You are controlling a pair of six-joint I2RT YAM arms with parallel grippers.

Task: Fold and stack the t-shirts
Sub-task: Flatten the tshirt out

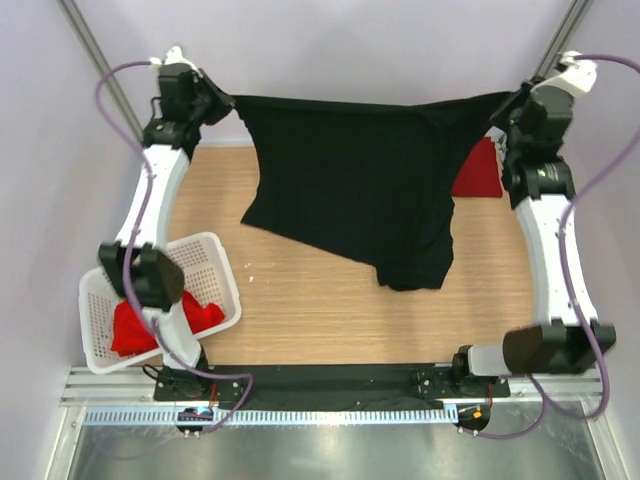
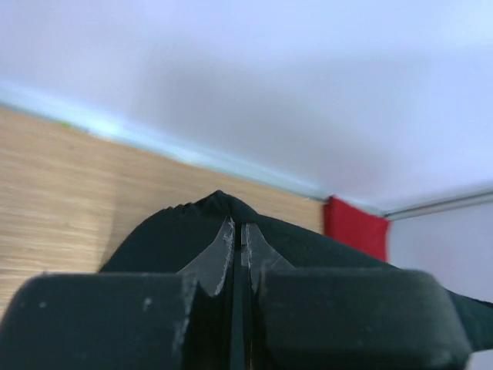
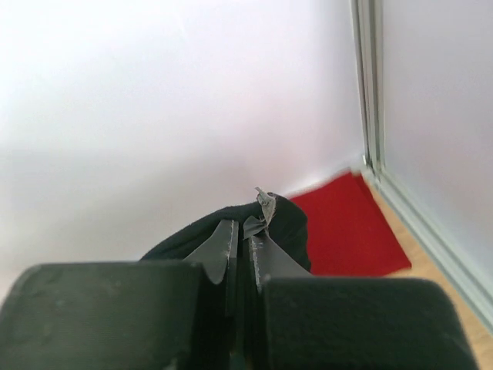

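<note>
A black t-shirt hangs stretched in the air between both arms at the far side of the table, its lower part drooping toward the wood. My left gripper is shut on its left top corner; the black t-shirt bunches over the gripper in the left wrist view. My right gripper is shut on the right top corner, with the black t-shirt gathered round the gripper. A folded red t-shirt lies flat at the back right, also the red t-shirt. Another red t-shirt sits crumpled in the basket.
A white lattice basket stands at the near left beside the left arm. The wooden table ends at a back wall close behind the shirt. A metal frame post runs up the far right corner.
</note>
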